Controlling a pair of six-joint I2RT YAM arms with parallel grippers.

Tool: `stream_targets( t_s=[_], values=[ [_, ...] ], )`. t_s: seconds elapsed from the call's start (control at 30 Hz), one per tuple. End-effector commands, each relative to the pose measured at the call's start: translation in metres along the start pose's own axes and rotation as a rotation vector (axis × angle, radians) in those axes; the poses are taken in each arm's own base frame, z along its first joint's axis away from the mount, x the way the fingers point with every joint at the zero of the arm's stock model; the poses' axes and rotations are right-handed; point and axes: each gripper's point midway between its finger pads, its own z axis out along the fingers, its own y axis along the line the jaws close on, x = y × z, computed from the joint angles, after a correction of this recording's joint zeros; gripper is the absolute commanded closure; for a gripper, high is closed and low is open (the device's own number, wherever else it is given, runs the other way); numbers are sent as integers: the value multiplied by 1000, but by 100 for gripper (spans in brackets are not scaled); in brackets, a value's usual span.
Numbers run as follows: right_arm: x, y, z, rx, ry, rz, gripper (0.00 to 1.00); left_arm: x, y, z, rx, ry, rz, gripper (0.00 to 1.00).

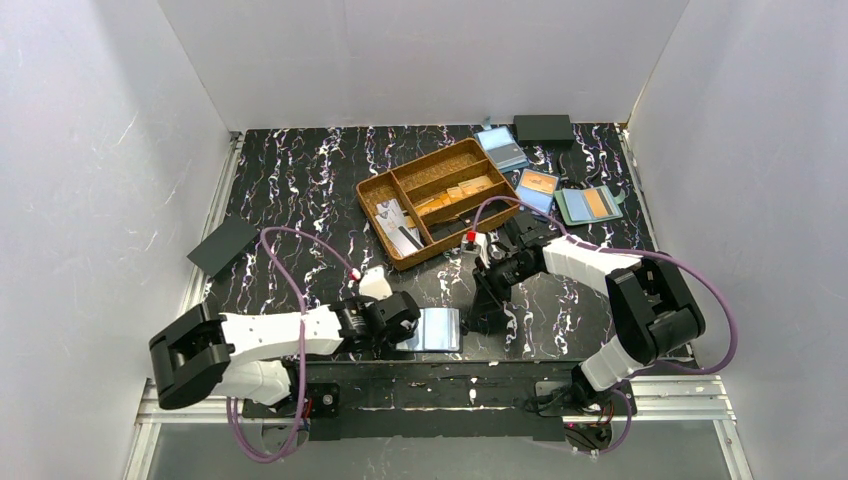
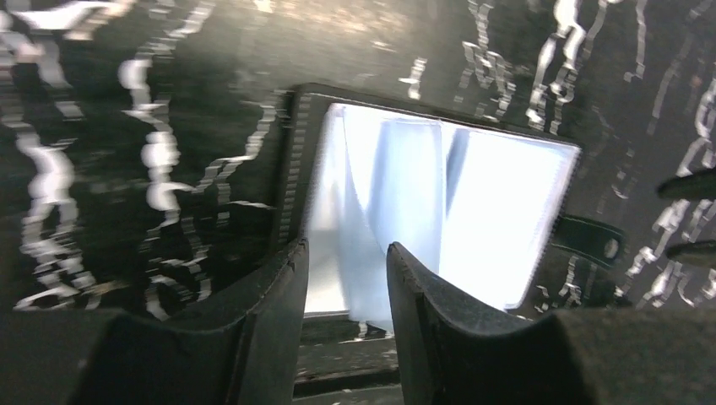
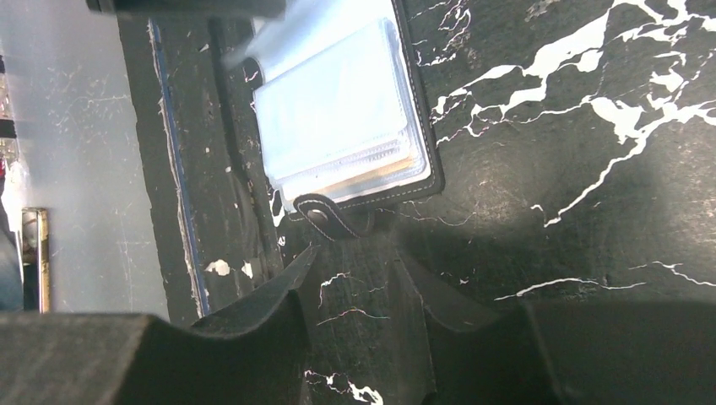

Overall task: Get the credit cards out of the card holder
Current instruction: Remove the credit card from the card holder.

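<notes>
The card holder lies open on the marble mat at the near edge, its light blue lining up. In the left wrist view the card holder glows pale, and a pale blue leaf or card reaches down between my fingers. My left gripper is open at the holder's left edge. The right wrist view shows the holder, the credit cards behind clear sleeves, and the snap tab. My right gripper is open just short of the tab, with bare mat between its fingers.
A brown divided tray at mid-table holds orange-tan cards and some pale cards. To the right of it lie two blue holders, a grey-green holder and a black box. A black flat case lies at the left.
</notes>
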Motion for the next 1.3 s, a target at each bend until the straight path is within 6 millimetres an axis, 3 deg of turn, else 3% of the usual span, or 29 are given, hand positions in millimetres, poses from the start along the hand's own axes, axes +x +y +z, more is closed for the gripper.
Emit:
stream_targets(
  t_s=[0.0, 0.07, 0.2, 0.37, 0.43, 0.6, 0.77, 1.03, 1.27],
  values=[
    [-12, 4, 1, -29, -12, -37, 58, -25, 64, -18, -210, -128, 28, 59],
    [-12, 5, 1, -31, -12, -39, 58, -31, 61, -25, -165, -144, 37, 52],
    [-12, 5, 1, -32, -13, -43, 58, -37, 32, -41, 49, -149, 114, 41],
    [-14, 6, 0, -33, -15, -50, 58, -30, -38, -76, 505, -126, 216, 33],
    [-14, 6, 0, -33, -15, -50, 58, -22, -50, -80, 546, -81, 243, 33],
    [-12, 4, 1, -27, -5, -49, 58, -3, -50, -46, 376, 35, 292, 32],
    [-12, 3, 0, -21, 0, -51, 58, -1, -43, -12, 99, 60, 339, 31],
    [-11, 3, 1, -30, 8, -45, 58, 5, -48, 8, -16, 90, 380, 30],
    [-12, 3, 1, -30, 8, -47, 58, 12, -39, 16, -88, 125, 381, 34]
  ],
)
